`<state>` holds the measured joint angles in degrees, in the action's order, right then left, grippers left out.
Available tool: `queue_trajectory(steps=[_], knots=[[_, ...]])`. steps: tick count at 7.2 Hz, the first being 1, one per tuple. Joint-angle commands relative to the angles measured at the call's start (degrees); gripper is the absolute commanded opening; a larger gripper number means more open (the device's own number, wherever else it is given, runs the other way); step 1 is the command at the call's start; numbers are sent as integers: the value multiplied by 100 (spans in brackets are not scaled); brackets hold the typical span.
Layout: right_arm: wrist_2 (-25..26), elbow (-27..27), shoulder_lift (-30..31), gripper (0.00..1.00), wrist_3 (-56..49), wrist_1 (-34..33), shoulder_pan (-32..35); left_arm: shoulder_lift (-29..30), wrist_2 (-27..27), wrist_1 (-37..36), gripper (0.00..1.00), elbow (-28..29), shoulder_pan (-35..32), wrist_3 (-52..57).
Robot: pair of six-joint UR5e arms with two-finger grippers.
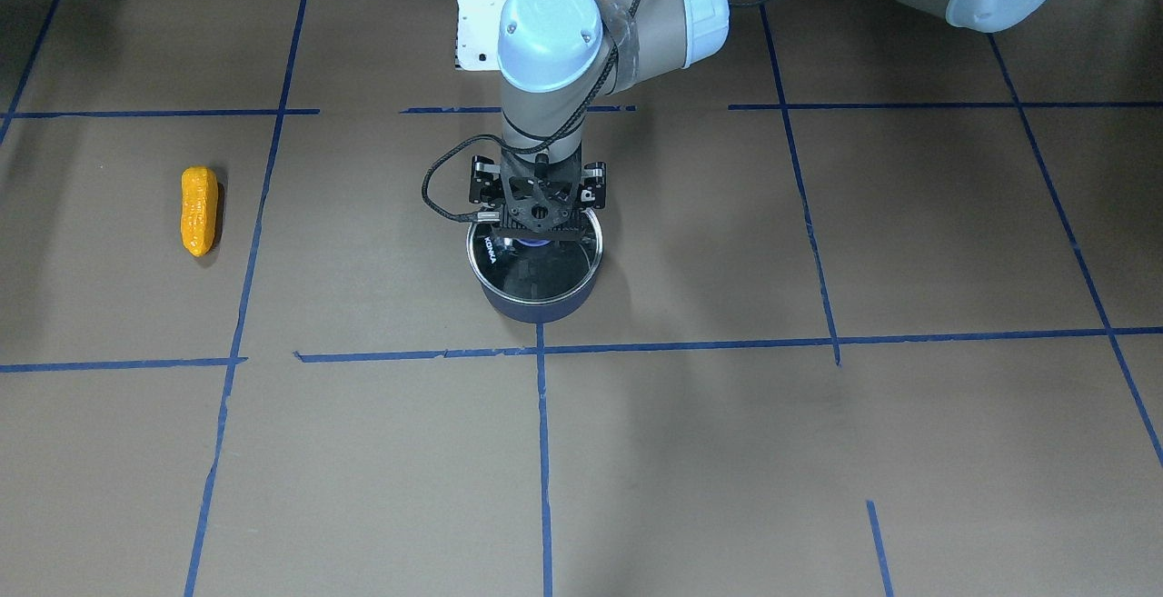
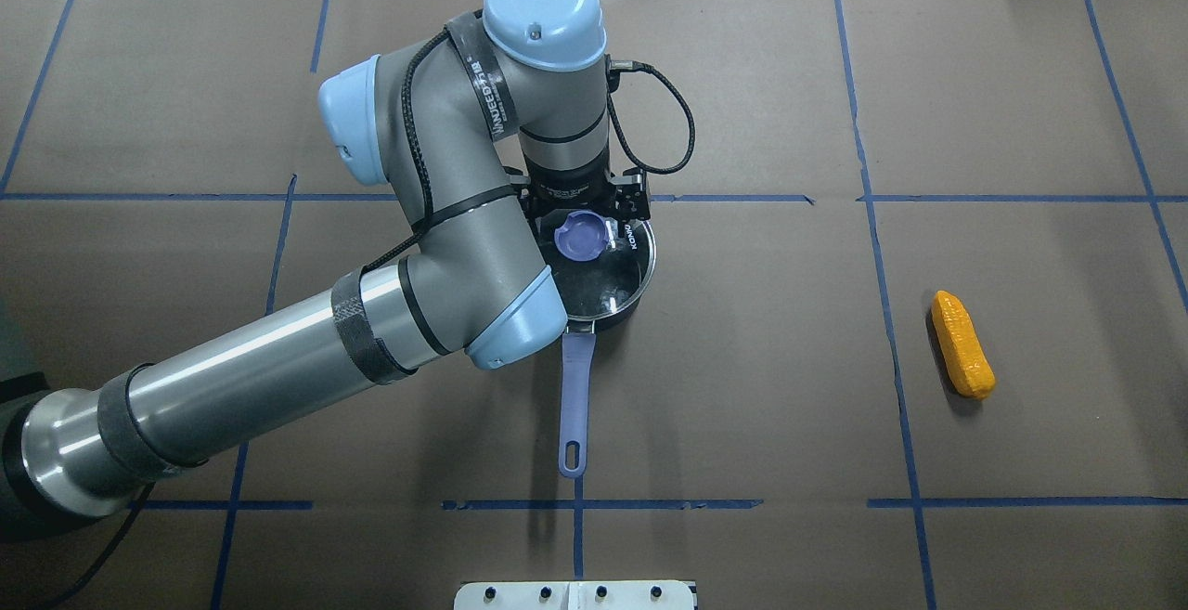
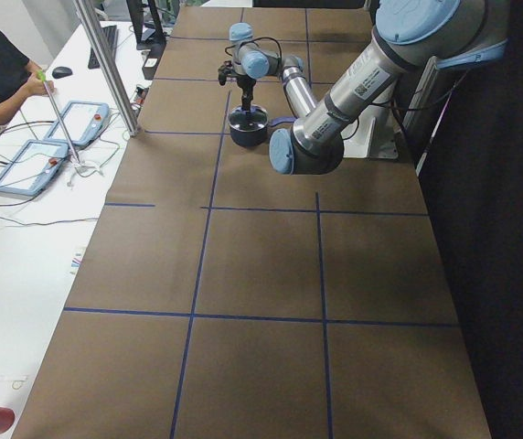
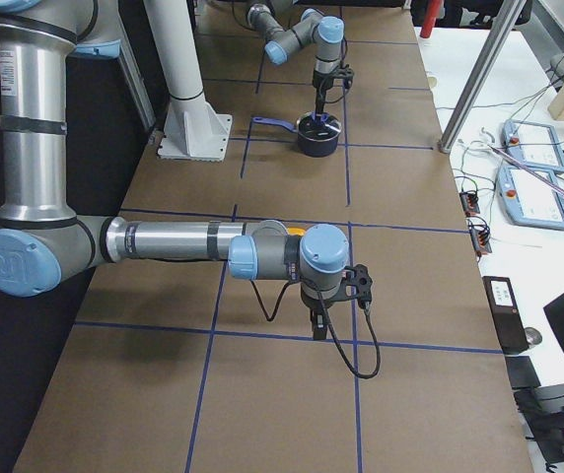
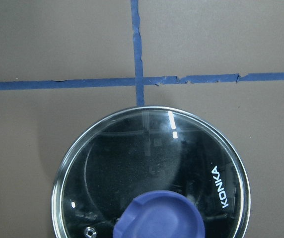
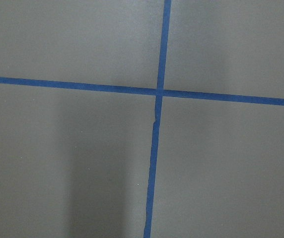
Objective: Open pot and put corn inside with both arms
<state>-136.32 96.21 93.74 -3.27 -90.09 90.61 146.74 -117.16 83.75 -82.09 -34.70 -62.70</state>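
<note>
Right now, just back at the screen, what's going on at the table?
The left gripper is down at the knob of the glass lid, which sits on the pot; whether it grips yet is unclear. The corn lies alone on the table, off to the robot's right. The right gripper hangs over the table, away from both.

the glass lid (image 2: 608, 280) covers the pot (image 1: 536, 311), the left gripper (image 1: 536, 232) sits over it, and the left arm (image 2: 445, 257) blocks its overhead-left side. bare table (image 2: 789, 359) surrounds the corn (image 2: 962, 343).
</note>
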Motion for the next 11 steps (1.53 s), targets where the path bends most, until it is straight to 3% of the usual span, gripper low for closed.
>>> queue_trajectory(steps=[1,9,10,11], knots=[[0,3,4,100,2,0,0,-5,123,45,100,70,24,4],[-9,-6,-5,100,-7,0,0,13,123,194,100,132,121,-119],[-9,-6,-5,100,-7,0,0,4,123,195,96,132,121,-119],[-9,-6,-14,100,-7,0,0,4,123,195,87,140,130,-119]])
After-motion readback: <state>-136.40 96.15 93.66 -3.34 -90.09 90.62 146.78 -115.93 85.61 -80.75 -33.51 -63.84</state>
